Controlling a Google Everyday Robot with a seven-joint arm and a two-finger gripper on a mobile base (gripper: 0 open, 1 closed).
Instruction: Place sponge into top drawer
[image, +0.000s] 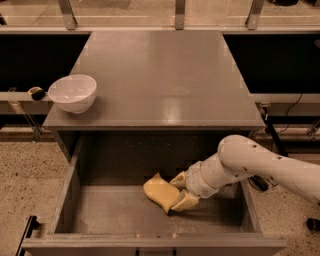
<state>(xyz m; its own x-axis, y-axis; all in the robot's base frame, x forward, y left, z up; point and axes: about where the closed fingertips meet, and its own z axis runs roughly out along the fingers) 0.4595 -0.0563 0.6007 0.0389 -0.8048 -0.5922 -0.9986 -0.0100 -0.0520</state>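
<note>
Your gripper is down inside the open top drawer, its two fingers opening around the right end of the sponge. The sponge is low in the drawer, right of centre, and you cannot tell whether its left end touches down on the drawer floor. If you lift before the fingers part fully, it could cling and ride out with you. Mind the arm under the surface edge; the bowl is well apart.
</note>
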